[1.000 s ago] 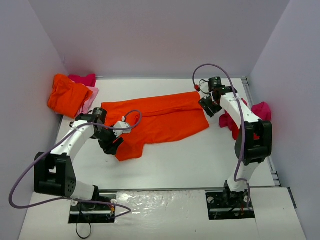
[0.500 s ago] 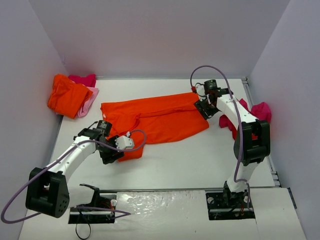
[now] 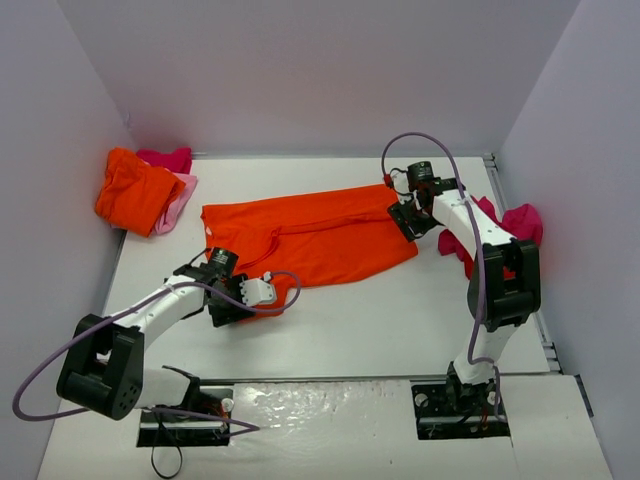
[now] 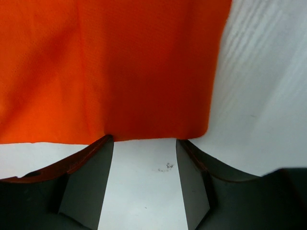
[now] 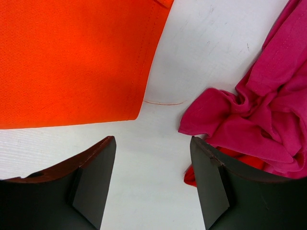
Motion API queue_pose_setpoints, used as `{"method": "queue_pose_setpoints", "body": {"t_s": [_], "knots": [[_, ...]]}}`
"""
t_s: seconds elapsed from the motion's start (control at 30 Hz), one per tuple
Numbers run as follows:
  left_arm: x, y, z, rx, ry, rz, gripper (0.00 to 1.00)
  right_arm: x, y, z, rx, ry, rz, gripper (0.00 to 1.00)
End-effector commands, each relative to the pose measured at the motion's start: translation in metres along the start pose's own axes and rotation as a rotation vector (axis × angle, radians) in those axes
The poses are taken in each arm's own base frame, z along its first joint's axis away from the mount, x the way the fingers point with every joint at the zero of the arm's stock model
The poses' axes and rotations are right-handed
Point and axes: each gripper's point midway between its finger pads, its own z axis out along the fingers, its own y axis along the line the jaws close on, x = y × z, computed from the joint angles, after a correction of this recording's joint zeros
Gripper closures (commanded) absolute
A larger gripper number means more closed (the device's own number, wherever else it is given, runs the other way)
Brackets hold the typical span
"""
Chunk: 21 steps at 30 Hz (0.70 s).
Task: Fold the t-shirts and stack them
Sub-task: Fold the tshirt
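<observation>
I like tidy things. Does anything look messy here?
Yes. The pink shirt is crumpled in a heap on the right, with a red one bunched under it. The orange shirt lies flat but slanted.

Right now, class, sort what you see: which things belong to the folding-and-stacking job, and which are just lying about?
Belongs to the job: spread orange t-shirt; folded orange shirt; pale pink shirt beneath it; magenta shirt behind them; crumpled magenta shirt on the right; red cloth under it.
Just lying about: loose orange thread; purple cables.
</observation>
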Motion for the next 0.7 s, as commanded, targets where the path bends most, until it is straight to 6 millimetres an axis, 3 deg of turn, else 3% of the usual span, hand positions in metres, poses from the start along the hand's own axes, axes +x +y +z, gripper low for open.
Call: {"method": "queue_pose_setpoints", "body": {"t_s": [0.0,0.3,0.4,0.5,0.6,0.67], "knots": [[-0.016,0.030,0.003,-0.111,-0.019,0.054,0.48,-0.009,-0.006,-0.020,0.030,-0.049,0.020,0.39],[-0.028,0.024,0.011,-0.111,-0.027,0.120,0.49,-0.003,-0.003,-0.012,0.023,-0.024,0.019,0.39],[-0.029,0.020,0.008,-0.106,-0.031,0.117,0.53,0.000,-0.002,-0.008,0.022,-0.013,0.018,0.39],[-0.029,0.018,0.003,-0.105,-0.035,0.107,0.66,0.000,-0.001,-0.005,0.016,-0.008,0.017,0.40],[-0.030,0.016,-0.005,-0.097,-0.035,0.096,0.93,0.000,0.001,-0.002,0.006,-0.006,0.018,0.40],[-0.035,0.019,-0.014,-0.099,-0.052,0.080,1.00,-0.002,0.002,0.000,0.002,-0.002,0.016,0.40]]}}
